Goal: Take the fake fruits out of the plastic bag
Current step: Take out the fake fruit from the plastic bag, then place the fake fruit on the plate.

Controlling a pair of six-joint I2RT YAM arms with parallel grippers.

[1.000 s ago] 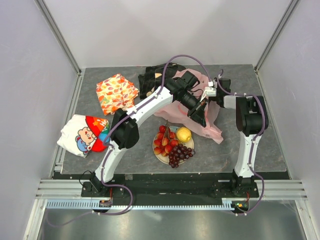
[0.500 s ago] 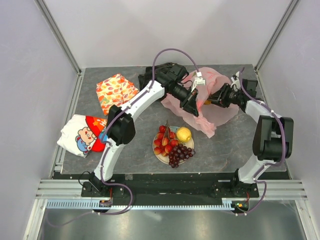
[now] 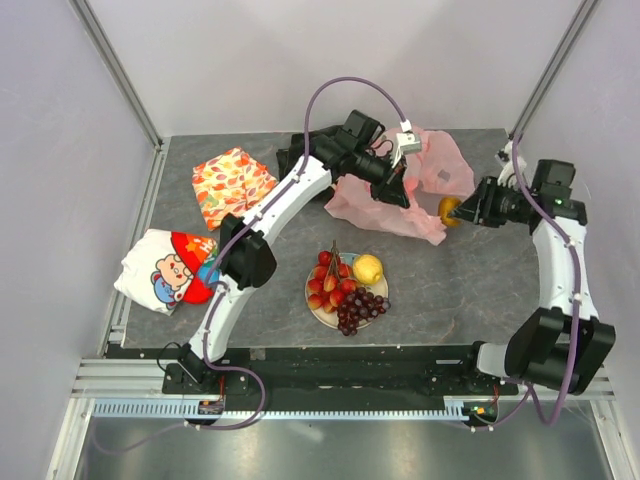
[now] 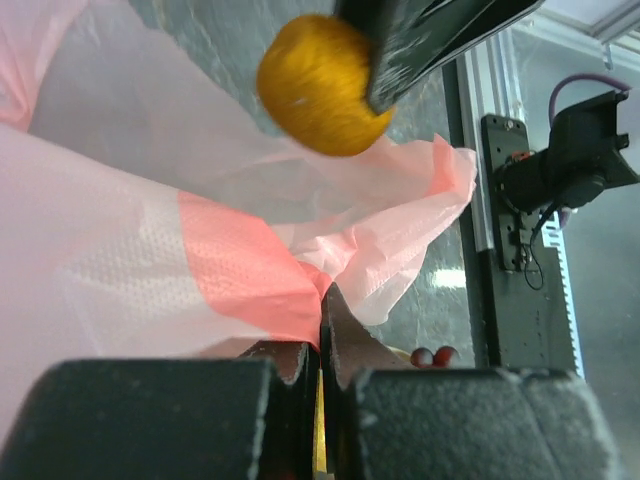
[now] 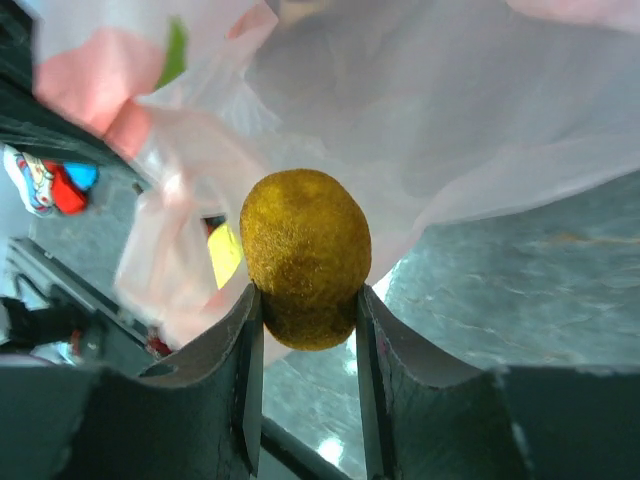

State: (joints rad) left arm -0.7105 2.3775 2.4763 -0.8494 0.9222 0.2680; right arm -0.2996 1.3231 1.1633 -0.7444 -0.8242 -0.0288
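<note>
The right gripper (image 3: 463, 212) is clamped on a fuzzy orange-yellow fruit (image 3: 449, 209), held just outside the plastic bag's (image 3: 440, 165) edge. The left gripper (image 4: 322, 335) pinches a fold of the bag, jaws nearly shut. On the bag's near side, a plate (image 3: 316, 314) carries the red fruit cluster (image 3: 325, 280), grape bunch (image 3: 362, 308) and lemon (image 3: 368, 268). The bag looks limp, so this is probably the last fruit, and what remains is setting it down on the worktop (image 3: 480, 290)
</note>
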